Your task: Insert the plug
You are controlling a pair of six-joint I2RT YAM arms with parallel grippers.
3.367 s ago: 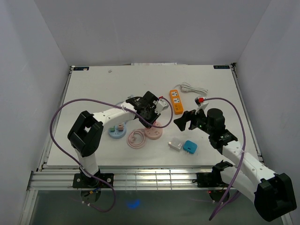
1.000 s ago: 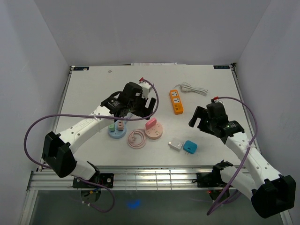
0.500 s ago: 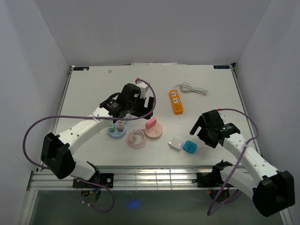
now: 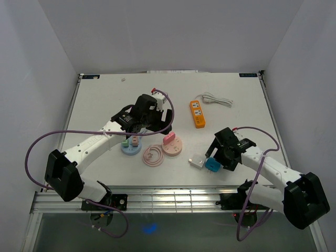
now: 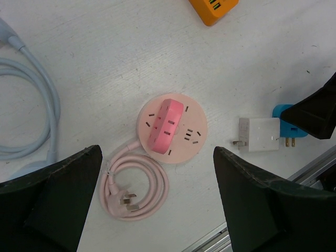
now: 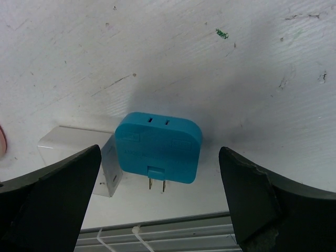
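Right wrist view shows the right pincer (image 6: 159, 157) spread wide and empty, its fingers astride the teal plug (image 6: 157, 149), which lies flat on the counter (image 6: 220, 58) with its two prongs pointing to 6 o'clock. The white adapter (image 6: 79, 152) sits at the plug's 9 o'clock, so close that I cannot tell whether they touch. That is likely the main hazard: the finger on that side could land on the adapter, shove it, or clamp both bodies together. Because the plug is low and flat, a shallow descent may let it skid away, and an off-centre squeeze may tilt it, leaving the prongs askew for any socket. The left pincer (image 5: 157, 152) hangs open, holding nothing, above the pink round socket (image 5: 197, 128), and the arms could crowd each other there.
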